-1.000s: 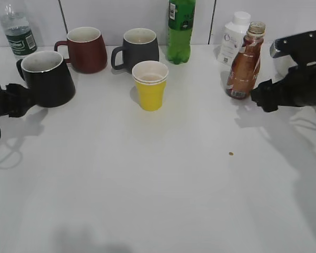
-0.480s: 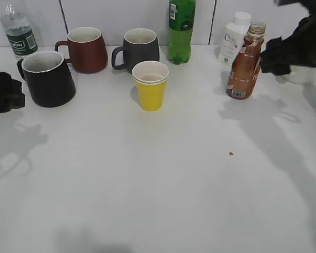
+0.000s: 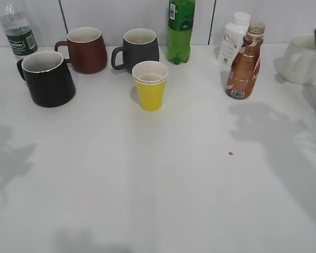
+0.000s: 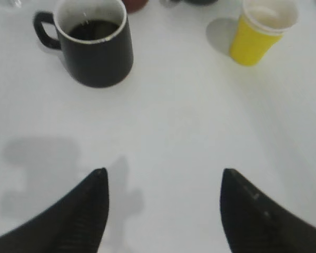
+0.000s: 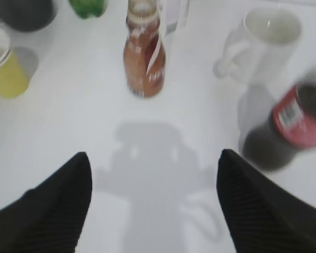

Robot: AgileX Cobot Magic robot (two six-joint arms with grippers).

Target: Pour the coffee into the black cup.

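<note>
now black cup (image 4: pixel 95 47) holds dark liquid; left gripper (image 4: pixel 163 211), right gripper (image 5: pixel 152 203) spread, empty.

Both grippers raised above the table, jaws spread.

The left gripper (image 4: pixel 163 205) hangs above the bare table (image 4: pixel 163 132), its two dark fingers (image 4: pixel 79 216) wide apart and gripping nothing. The right gripper (image 5: pixel 152 200) is likewise parted and empty over the table. In the exterior view only dark slivers of the arms show at the frame edges.
</note>
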